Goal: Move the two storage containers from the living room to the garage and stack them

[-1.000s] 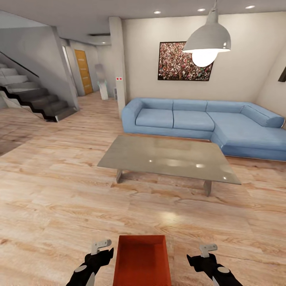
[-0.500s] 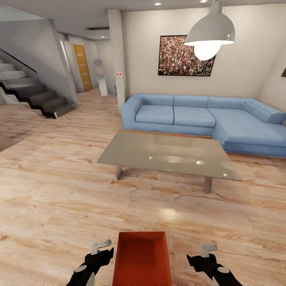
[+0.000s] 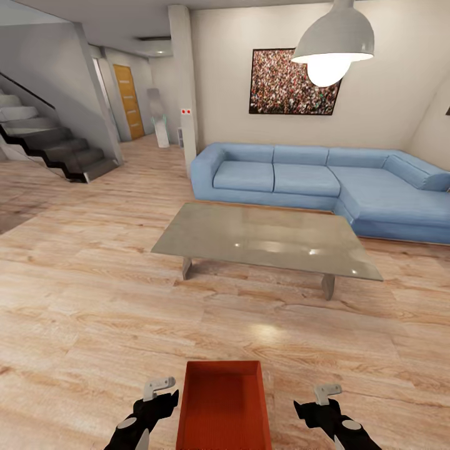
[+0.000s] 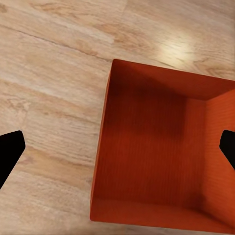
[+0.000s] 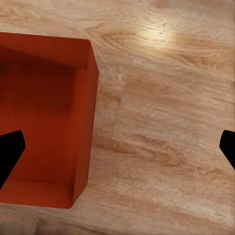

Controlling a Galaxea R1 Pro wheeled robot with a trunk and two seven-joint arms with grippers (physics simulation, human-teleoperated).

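One orange-red storage container stands open-topped and empty on the living room's wood plank flooring, right in front of me. My left gripper hangs open beside its left wall, and my right gripper hangs open off to its right, farther from it. Neither touches it. The left wrist view looks down into the container between the spread black fingertips. In the right wrist view the container lies to one side, with bare planks under most of the gap between the fingertips. The garage is out of view.
A grey low table stands ahead, with a blue corner sofa behind it and a white pendant lamp above. Stairs rise at the left. A hallway with an orange-brown door opens at the back left.
The whole picture has shifted a little upward, so the camera has moved. The container's far rim now shows slightly higher between the grippers. Both grippers look unchanged.
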